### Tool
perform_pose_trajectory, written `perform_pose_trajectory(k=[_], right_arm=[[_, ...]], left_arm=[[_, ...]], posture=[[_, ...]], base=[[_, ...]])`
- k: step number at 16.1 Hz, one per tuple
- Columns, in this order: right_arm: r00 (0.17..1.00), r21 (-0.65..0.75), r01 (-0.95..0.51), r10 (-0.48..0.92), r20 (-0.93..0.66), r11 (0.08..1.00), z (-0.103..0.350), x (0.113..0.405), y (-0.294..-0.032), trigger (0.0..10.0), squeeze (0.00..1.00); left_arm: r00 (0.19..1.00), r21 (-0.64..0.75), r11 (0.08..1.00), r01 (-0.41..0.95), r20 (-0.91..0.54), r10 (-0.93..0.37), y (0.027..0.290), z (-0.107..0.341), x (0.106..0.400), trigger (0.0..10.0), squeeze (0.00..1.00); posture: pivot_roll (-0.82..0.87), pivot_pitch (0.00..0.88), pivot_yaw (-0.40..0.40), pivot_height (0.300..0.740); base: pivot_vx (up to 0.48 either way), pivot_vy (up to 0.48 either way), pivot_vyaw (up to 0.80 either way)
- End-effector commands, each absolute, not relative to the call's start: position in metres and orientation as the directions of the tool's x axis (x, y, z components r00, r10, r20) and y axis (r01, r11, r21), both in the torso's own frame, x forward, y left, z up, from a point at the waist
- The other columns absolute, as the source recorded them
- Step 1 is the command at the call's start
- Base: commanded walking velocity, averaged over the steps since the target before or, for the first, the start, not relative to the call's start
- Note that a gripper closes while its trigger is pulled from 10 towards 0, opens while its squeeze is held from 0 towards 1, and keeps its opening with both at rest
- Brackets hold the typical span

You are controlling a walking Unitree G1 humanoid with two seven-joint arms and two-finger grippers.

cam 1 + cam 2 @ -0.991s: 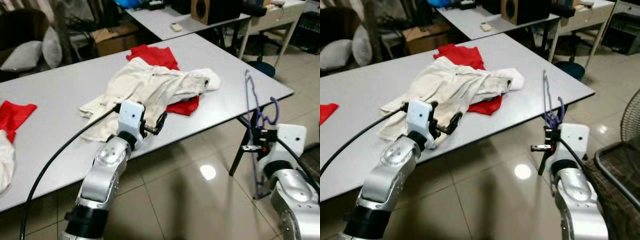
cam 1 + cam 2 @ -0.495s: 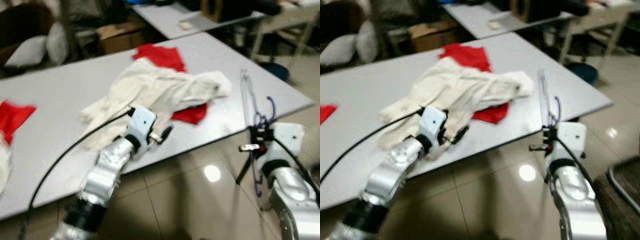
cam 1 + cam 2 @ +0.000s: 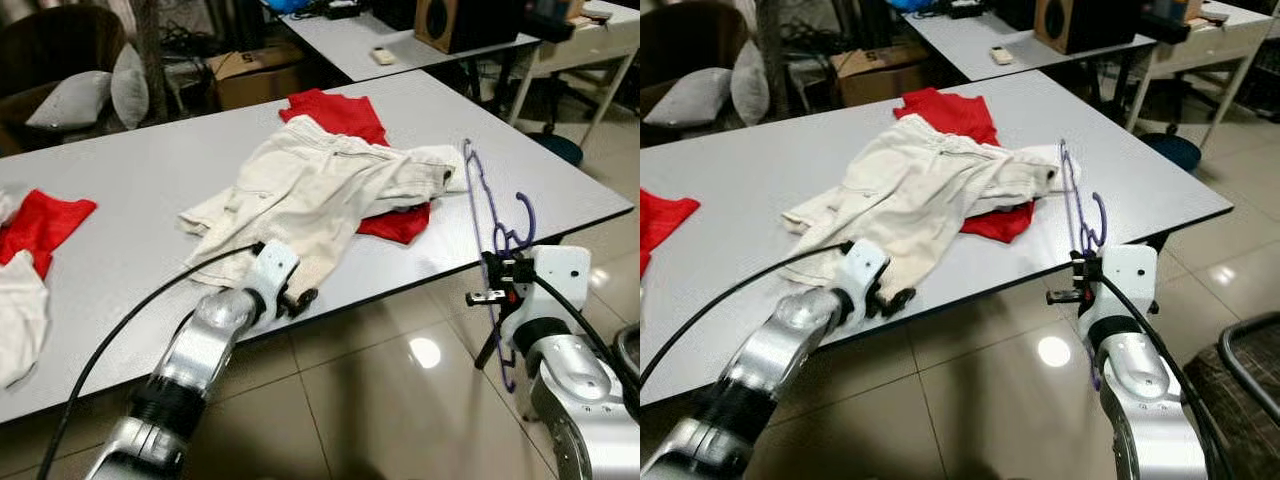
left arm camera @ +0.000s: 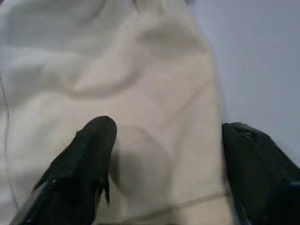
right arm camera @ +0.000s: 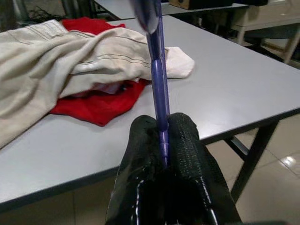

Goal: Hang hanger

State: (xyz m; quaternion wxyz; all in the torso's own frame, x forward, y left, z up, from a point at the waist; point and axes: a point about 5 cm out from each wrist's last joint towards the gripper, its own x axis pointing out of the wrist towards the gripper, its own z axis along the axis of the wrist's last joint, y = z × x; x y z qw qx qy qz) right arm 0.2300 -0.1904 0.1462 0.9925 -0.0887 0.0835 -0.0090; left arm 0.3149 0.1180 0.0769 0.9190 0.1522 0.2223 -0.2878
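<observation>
A long grey table (image 3: 130, 190) runs across the scene, its near edge slanting from 8 o'clock up toward 3 o'clock. At its middle lies a pair of cream trousers (image 3: 310, 190), crumpled, spread over a red garment (image 3: 345, 115) that peeks out at 12 o'clock and again at 4 o'clock of the pile. Toward 9 o'clock on the table sit another red cloth (image 3: 40, 225) and a white cloth (image 3: 20, 310) just beside it.

The left gripper (image 4: 166, 154) reaches over the near table edge to the lower hem of the cream trousers; its two black fingers (image 4: 89, 154) stand wide apart with the cloth between them, resting on or just above it, though the wrist view is too soft to say which.

The right gripper (image 5: 161, 140) is off the table's right end, at about 4 o'clock of the scene, above the tiled floor (image 3: 380, 400). Its fingers are pressed together on the thin shaft of a purple hanger (image 3: 478, 190), which stands roughly upright, its hook (image 3: 520, 225) curling near the gripper.

Behind, at 12 o'clock, is a second table (image 3: 370, 40) carrying a wooden speaker box (image 3: 465, 20).
</observation>
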Motion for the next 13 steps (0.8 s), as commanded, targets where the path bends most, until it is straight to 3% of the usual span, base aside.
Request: perform_pose_trajectory(k=[1, 2, 5, 13], right_arm=[[0.988, -0.187, -0.005, -0.023, -0.151, 0.982, 0.149, 0.231, -0.189, 10.0, 0.0], [0.988, -0.187, -0.007, -0.022, -0.151, 0.982, 0.149, 0.231, -0.189, 10.0, 0.0], [0.988, -0.188, -0.013, -0.016, -0.154, 0.982, 0.148, 0.23, -0.188, 10.0, 0.0], [0.987, -0.19, -0.021, -0.01, -0.162, 0.982, 0.145, 0.229, -0.185, 10.0, 0.0]], left_arm=[[0.723, 0.163, 0.801, 0.575, -0.56, -0.405, 0.127, 0.065, 0.315, 0.8, 0.0], [0.718, 0.162, 0.808, 0.566, -0.579, -0.387, 0.13, 0.062, 0.315, 0.0, 0.0], [0.712, 0.156, 0.83, 0.536, -0.611, -0.346, 0.14, 0.057, 0.318, 0.0, 0.0], [0.709, 0.138, 0.815, 0.563, -0.587, -0.39, 0.14, 0.058, 0.319, 0.0, 0.0]], posture=[[-0.15, 0.0, 0.084, 0.74], [-0.15, 0.0, 0.084, 0.74], [-0.15, 0.0, 0.089, 0.74], [-0.15, 0.0, 0.093, 0.74]], base=[[0.0, 0.0, 0.0], [0.0, 0.0, 0.0], [0.0, 0.0, 0.0], [0.0, 0.0, 0.0]])
